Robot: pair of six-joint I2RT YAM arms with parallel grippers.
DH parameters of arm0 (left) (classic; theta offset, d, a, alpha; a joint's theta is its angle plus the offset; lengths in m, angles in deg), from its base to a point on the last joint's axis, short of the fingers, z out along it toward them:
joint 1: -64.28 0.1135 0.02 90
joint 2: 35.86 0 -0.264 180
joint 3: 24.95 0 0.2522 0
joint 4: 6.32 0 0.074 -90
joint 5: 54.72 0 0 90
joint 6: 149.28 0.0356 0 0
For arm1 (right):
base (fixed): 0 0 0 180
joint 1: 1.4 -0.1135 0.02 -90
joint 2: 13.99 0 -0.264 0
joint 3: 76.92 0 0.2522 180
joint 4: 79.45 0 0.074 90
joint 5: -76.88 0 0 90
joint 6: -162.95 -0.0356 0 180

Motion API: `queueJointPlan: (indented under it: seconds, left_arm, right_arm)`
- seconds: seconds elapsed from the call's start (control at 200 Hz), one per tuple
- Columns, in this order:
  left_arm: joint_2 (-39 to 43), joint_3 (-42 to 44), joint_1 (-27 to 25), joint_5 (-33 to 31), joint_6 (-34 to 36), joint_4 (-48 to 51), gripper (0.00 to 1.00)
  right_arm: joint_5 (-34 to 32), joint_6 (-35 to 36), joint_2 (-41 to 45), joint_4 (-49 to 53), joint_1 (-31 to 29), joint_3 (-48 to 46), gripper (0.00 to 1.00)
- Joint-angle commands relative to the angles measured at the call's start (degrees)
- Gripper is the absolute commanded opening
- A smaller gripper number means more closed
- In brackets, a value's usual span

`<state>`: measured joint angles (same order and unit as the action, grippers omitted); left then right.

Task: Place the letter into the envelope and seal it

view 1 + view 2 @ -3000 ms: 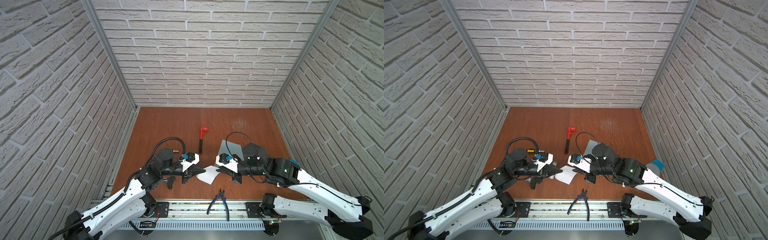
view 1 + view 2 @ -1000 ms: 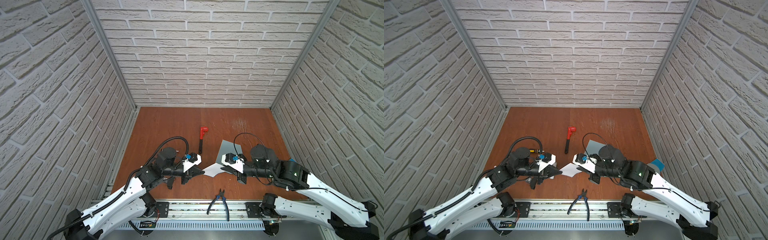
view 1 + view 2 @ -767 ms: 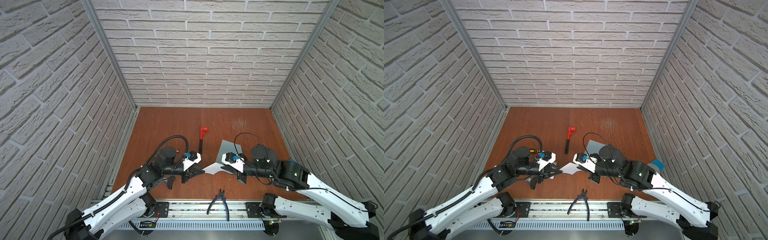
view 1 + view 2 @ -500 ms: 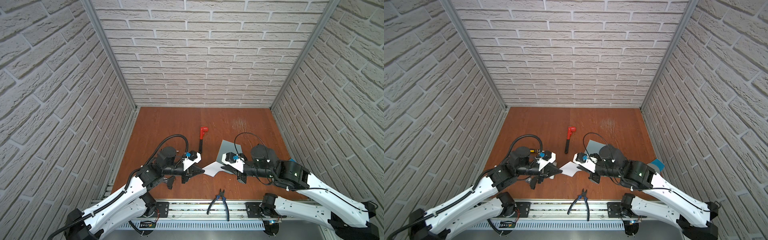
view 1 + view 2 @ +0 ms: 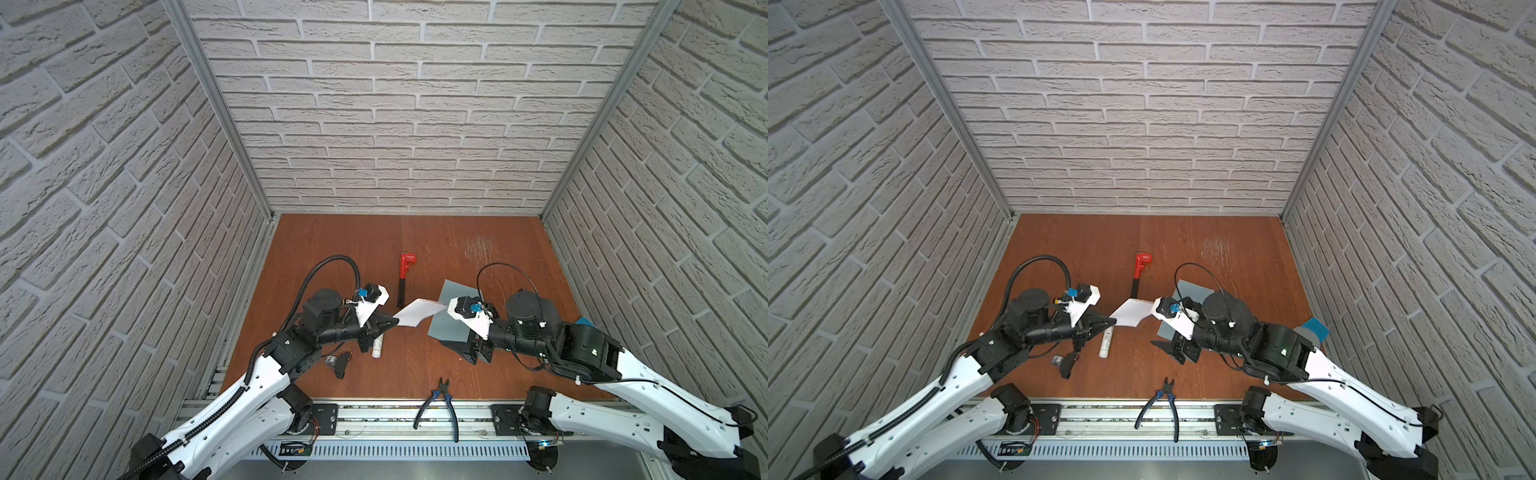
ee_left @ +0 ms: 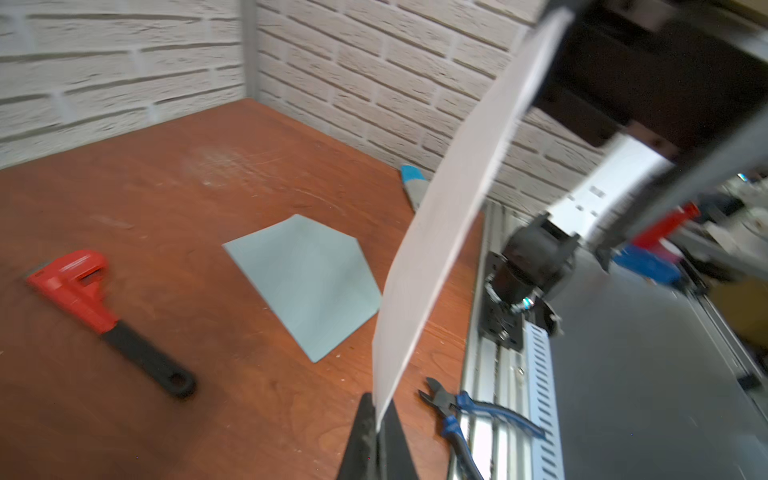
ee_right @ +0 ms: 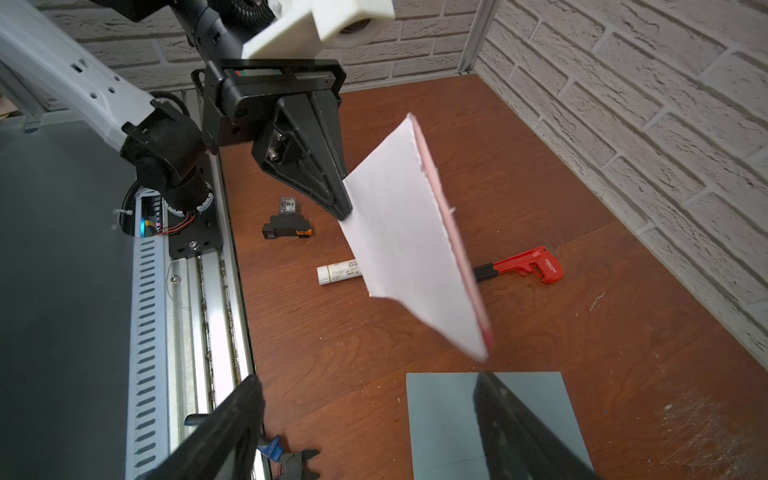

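One corner of the letter (image 7: 411,249) pinched in the closed left gripper (image 7: 343,210); card hangs tilted in the air above the table (image 7: 540,187), white face, pink-red edge. Jaws of the right gripper (image 7: 365,378) spread wide, clear of the letter. Blue-grey envelope (image 6: 307,282) flat on the table below it.

One each: letter (image 5: 415,312), envelope (image 6: 307,282), wrench (image 5: 405,266), glue stick (image 5: 1105,341), pliers (image 5: 442,401), black module (image 7: 286,230), glove (image 5: 1313,325).
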<state>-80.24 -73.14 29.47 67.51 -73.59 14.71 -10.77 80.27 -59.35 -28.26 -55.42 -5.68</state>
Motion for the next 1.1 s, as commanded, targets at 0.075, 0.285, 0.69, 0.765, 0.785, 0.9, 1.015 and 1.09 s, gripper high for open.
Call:
queueJointPlan:
  seconds: [0.075,0.285,0.69,0.765,0.785,0.9,1.015,1.09]
  left_arm:
    - [-2.0,-0.5,6.6,-7.1,-11.9,4.6,0.0]
    - [-6.8,-2.6,8.7,-12.8,-17.4,6.3,0.0]
    - [-25.8,-9.0,16.5,-4.0,-26.4,5.4,0.0]
    - [-28.3,-9.4,16.8,-4.4,-27.3,4.0,0.0]
    - [-29.1,-9.4,17.0,-4.4,-27.6,3.5,0.0]
    - [-32.6,-9.8,18.0,-4.5,-28.6,1.7,0.0]
    - [-35.9,-10.7,18.3,-4.0,-28.3,0.3,0.0]
    - [-38.2,-11.5,18.3,-3.2,-27.9,0.1,0.0]
  right_arm:
    - [-7.2,-6.6,1.2,-7.1,-0.1,-1.8,0.84]
    - [-12.7,-13.7,-2.5,-9.0,0.0,-3.2,0.78]
    - [-14.4,-25.1,-10.3,-13.1,0.0,-4.4,0.71]
    - [-14.0,-25.7,-10.7,-13.1,0.0,-4.5,0.69]
    - [-13.9,-25.8,-10.8,-13.2,0.0,-4.7,0.68]
    - [-12.7,-25.4,-11.2,-13.5,0.0,-5.2,0.62]
    - [-12.9,-25.3,-11.5,-13.3,0.1,-5.3,0.6]
    - [-12.9,-25.2,-11.7,-13.5,0.0,-5.2,0.6]
